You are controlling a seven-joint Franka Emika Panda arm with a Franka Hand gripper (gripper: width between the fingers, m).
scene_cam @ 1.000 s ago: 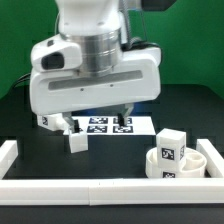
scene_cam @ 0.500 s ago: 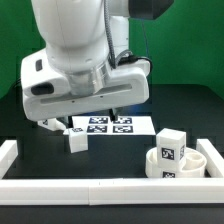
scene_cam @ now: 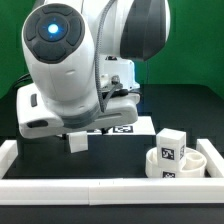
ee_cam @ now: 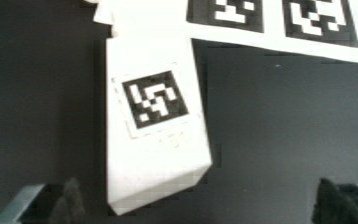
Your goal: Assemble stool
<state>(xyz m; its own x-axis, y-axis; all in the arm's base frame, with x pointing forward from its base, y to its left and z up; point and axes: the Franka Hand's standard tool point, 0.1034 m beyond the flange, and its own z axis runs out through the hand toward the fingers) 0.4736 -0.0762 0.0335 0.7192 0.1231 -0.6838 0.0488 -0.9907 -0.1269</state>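
Since half a second before, the arm (scene_cam: 60, 50) had swung farther toward the exterior view's left and tipped forward, so that its bulk hid most of the marker board (scene_cam: 127, 127), while the loose parts lay where they had been. The gripper (ee_cam: 197, 203) was open: in the wrist view its two dark fingertips (ee_cam: 51, 205) stood wide apart with nothing clasped between them. They straddled the near end of a long white leg (ee_cam: 158, 110) without touching it. That leg lay flat on the black table (scene_cam: 185, 115), showing one black-and-white marker tag (ee_cam: 156, 100) on its upper face, and its far end reached the edge of the marker board. In the exterior view the same leg showed as a short white block just below the robot's hand, left of centre and a little back from the table's front edge. Well apart from it, near the front corner on the exterior view's right, sat the round white seat (scene_cam: 195, 165). A second leg (scene_cam: 170, 146) stood upright against the seat's left part; whether it stood inside the seat or just behind it I cannot tell. A long white border rail (scene_cam: 110, 188) ran along the front edge.
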